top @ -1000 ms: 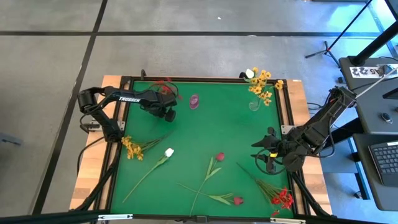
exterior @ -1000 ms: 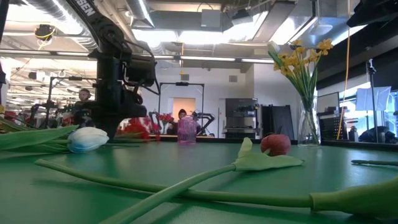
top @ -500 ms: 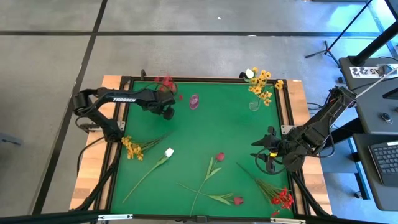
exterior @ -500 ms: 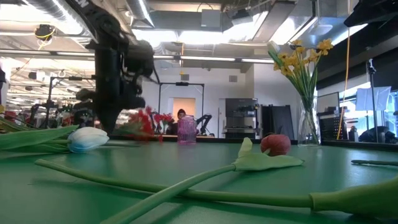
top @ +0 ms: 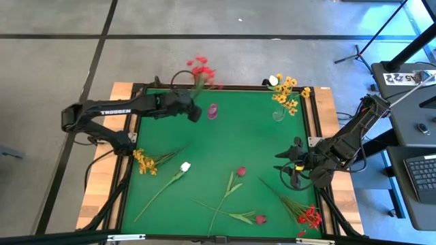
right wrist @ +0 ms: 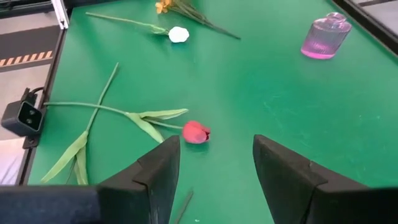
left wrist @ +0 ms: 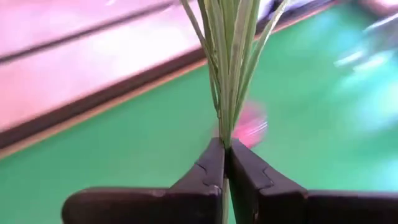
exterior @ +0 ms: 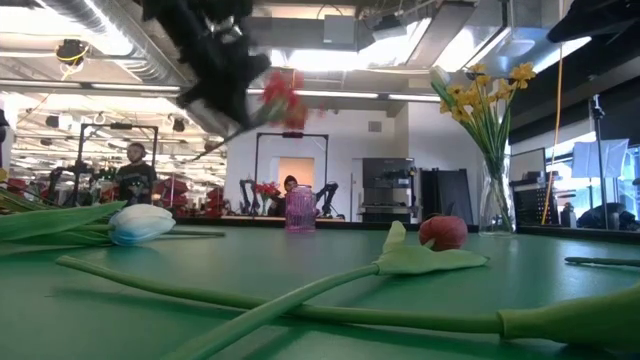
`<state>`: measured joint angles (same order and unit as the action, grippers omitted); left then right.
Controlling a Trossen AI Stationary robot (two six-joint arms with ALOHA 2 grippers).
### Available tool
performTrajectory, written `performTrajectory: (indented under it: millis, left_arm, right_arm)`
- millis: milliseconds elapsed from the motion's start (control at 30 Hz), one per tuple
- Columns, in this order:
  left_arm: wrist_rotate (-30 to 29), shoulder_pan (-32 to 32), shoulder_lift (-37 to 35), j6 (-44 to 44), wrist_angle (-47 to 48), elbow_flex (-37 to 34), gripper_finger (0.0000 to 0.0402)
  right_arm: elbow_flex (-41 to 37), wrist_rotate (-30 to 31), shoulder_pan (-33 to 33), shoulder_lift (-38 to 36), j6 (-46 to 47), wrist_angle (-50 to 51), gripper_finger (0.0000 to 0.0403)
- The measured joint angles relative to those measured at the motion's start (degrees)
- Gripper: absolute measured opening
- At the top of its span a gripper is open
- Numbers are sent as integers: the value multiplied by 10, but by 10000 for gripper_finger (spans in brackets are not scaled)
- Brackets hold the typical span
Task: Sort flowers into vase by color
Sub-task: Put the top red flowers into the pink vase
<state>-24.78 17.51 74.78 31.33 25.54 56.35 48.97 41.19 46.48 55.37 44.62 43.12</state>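
High view: the left gripper (top: 193, 109) has risen from the mat near the far left corner and now sits just beside the pink vase (top: 213, 111), carrying a red blossom cluster (top: 199, 70) that projects past the far table edge. A second ago the cluster lay low beside the gripper. Judgement: the pick is complete and the transfer to the pink vase is under way. The right gripper (top: 291, 168) waits at the right edge, unchanged. The clear vase (top: 278, 113) holds yellow blossoms and a white bud. A yellow cluster (top: 144, 161), a white bud (top: 184, 167), two dark red buds (top: 240, 171) and another red cluster (top: 310, 218) lie on the mat.

Low view: the left gripper (exterior: 222, 62) is lifted well above the table; it and the red cluster (exterior: 282, 98) are motion-blurred.

Left wrist view: the fingers (left wrist: 208, 171) are closed tight on a bundle of green stems (left wrist: 229, 62). The blossoms are cut off at the frame edge; the pink vase (left wrist: 249, 124) is a blur behind.

Right wrist view: the fingers (right wrist: 163, 165) stand wide apart, holding nothing, above a dark red bud (right wrist: 196, 132).
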Motion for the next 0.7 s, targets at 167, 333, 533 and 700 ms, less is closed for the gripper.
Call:
performTrajectory:
  millis: [167,333,533,700]
  left_arm:
    - [60,-42,0,-84,-181,1,3]
    - [125,-50,12,-142,-302,1,3]
    - [154,-28,39,-155,-396,1,3]
    - [220,12,82,-155,-446,1,3]
  right_arm:
    - [0,17,0,0,0,4,202]
    - [0,19,0,0,0,4,202]
    - [0,38,0,7,1,3,202]
    - [0,44,0,29,12,2,202]
